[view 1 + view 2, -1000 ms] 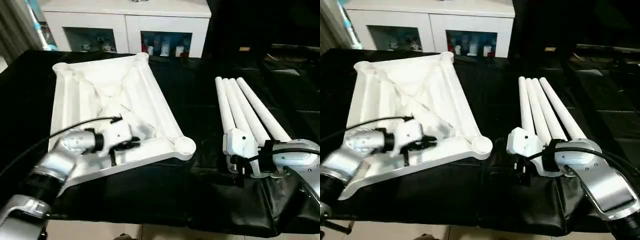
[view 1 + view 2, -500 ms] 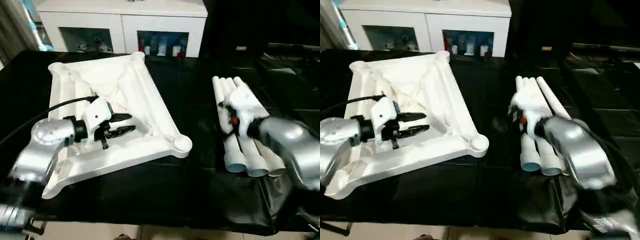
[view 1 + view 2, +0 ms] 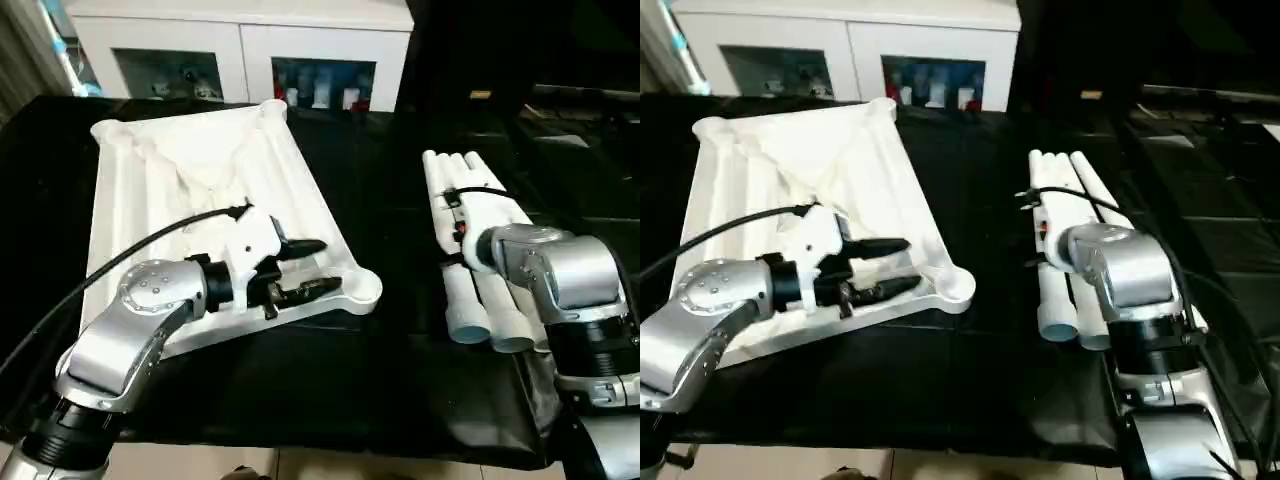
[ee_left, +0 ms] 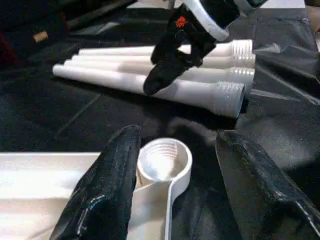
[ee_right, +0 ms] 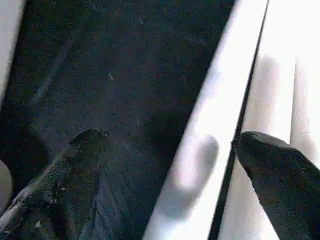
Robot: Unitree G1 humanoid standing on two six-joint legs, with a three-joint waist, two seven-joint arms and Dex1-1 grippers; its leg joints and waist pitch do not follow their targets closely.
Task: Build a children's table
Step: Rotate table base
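- Table top lies upside down on the black-covered work surface, ribbed underside facing up, on the robot's left half of the scene. It sits skewed, its near edge running diagonally.
- Rounded corner sockets show at its corners; the nearest one, the corner socket, points toward the legs. The left wrist view shows this socket as an open threaded ring.
- Four white legs lie side by side in a tight bundle on the black surface on the robot's right half, well apart from the table top. Their wide threaded ends face the robot; the narrow ends point away.
- Left gripper hovers over the near right part of the table top, just beside the corner socket. Its two black fingers stand moderately apart with nothing between them; in the left wrist view they frame the socket without clearly touching it.
- Right gripper points down over the bundle of legs, about midway along their length. Its fingers are spread wide; one hangs over a white leg, the other over the black cover beside the bundle. No leg is clamped.
- White cabinet with glass doors stands behind the work surface, small items on its shelves.
- A black cable runs along the left forearm to the wrist.
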